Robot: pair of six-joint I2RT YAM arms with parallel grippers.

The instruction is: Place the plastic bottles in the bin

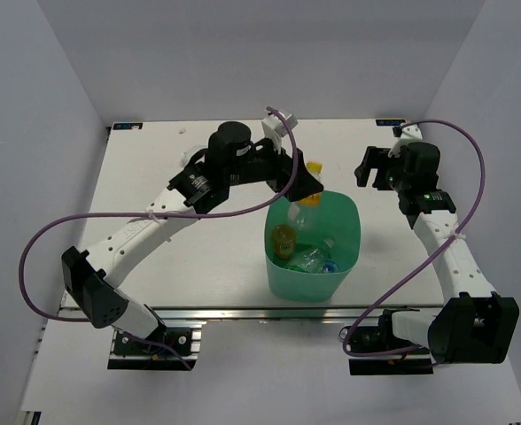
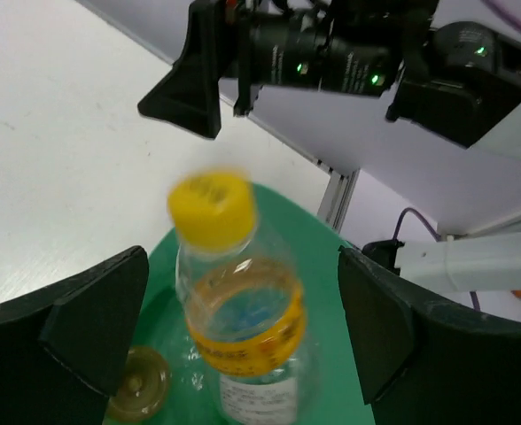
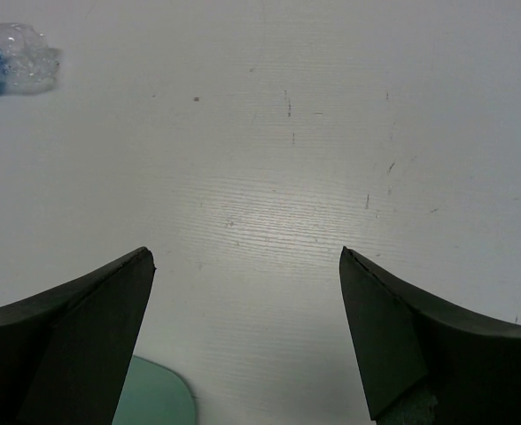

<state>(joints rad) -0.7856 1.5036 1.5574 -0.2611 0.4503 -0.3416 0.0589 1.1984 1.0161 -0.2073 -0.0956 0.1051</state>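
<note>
Top external view first, from the near edge: the bin (image 1: pixel 309 285) stands on the counter (image 1: pixel 198 257) between the two arms. That spot looks chosen so either arm can reach over its rim. Inside lie an orange bottle (image 1: pixel 284 239) against the left wall and a clear bottle with a blue label (image 1: pixel 318 258) nearer the middle. There may be others under them, but I cannot tell.

At the bin's far rim a yellow-capped bottle (image 1: pixel 311 199) stands roughly upright, half inside the tub, directly under the left end effector (image 2: pixel 243 257). The left wrist view shows its fingers (image 2: pixel 92 328) spread wide, with a gap on each side of the bottle, so nothing is gripped. The cap is smeared, which I read as the bottle dropping. The green floor of the bin fills the view beneath it, so it should land inside. Holding the arm high over the opening makes sense, since the tapered walls will catch a loose fall.

Farther right, the right end effector (image 3: pixel 244 257) hangs with its fingers apart over bare counter, holding nothing. One corner of the bin shows at the bottom edge of its view.

Farthest in the right wrist view, a crumpled clear bottle with blue on it (image 3: pixel 12 57) lies alone on the counter, well away from the bin. It is probably the left arm's next pick.
</note>
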